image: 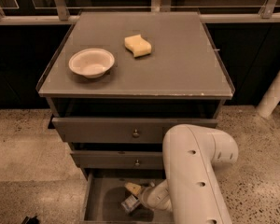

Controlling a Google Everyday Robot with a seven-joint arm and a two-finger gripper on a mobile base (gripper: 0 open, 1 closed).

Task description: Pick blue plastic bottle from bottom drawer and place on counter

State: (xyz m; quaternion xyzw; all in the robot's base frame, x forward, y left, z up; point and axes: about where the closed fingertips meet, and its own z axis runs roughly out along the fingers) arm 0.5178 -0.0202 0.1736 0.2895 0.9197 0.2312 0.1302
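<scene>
While the pincer (141,197) sits low in the open bottom drawer (102,204), right by the blue plastic bottle (129,204), I cannot tell if it is open or closed. I think grabbing comes first, then lifting to the bench (177,64) beside the bowl (91,62) and sponge (137,45).

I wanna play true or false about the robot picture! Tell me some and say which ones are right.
1. The bowl sits on the counter. True.
2. The blue plastic bottle stands on the counter. False: it lies in the open bottom drawer.
3. The gripper is down in the bottom drawer, right by the bottle. True.
4. The yellow sponge is inside the bowl. False: it lies on the counter, apart from the bowl.
</scene>
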